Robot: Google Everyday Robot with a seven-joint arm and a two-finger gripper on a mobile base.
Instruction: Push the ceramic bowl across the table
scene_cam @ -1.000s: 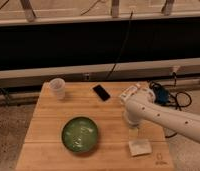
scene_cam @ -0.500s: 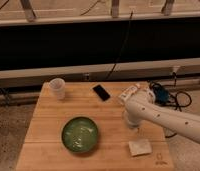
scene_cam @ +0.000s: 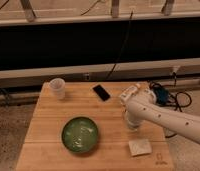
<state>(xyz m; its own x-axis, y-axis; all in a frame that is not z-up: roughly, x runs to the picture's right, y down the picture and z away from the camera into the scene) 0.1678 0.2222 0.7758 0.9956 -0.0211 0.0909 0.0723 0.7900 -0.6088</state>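
The dark-green ceramic bowl (scene_cam: 80,134) sits on the bamboo table (scene_cam: 45,132), left of centre and near the front edge. My white arm reaches in from the right. The gripper (scene_cam: 132,124) points down at the tabletop to the right of the bowl, about a bowl's width from its rim and not touching it.
A small whitish cup (scene_cam: 58,88) stands at the back left corner. A black phone (scene_cam: 101,92) lies at the back centre. A pale square pad (scene_cam: 140,147) lies front right, just below the gripper. Cables (scene_cam: 168,97) hang off the right edge. A dark wall panel runs behind.
The gripper has shifted only slightly above the table, right of the bowl. The bowl, cup, phone and pad have not moved.
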